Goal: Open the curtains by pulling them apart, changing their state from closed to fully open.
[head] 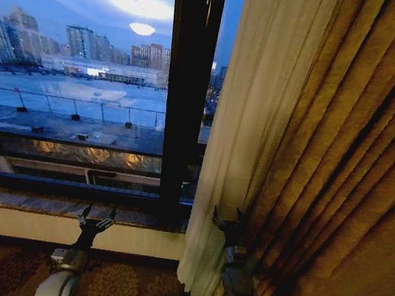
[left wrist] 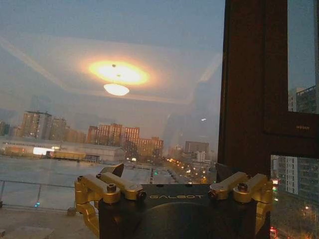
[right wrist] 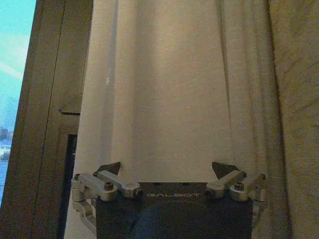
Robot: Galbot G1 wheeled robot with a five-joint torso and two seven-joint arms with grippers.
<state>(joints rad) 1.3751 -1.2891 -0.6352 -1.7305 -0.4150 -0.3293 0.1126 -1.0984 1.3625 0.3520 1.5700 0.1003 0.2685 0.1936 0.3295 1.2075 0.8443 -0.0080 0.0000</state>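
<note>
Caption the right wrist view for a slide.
Open right gripper faces the sheer cream pleated curtain panel, between the dark window frame and the gold textured drape.

Free room left, blocked right

Open space is left btwn window frame (head: 185,94) and sill (head: 62,206); right side is closed off by sheer curtain (head: 249,126) and gold drape (head: 348,185).

You are seeing "GALBOT" showing in pale letters on the dark body of the left gripper (left wrist: 172,179), near its upper edge. The same word is standing, much fainter, on the body of the right gripper (right wrist: 169,172). Nothing else is reading clearly.
</note>
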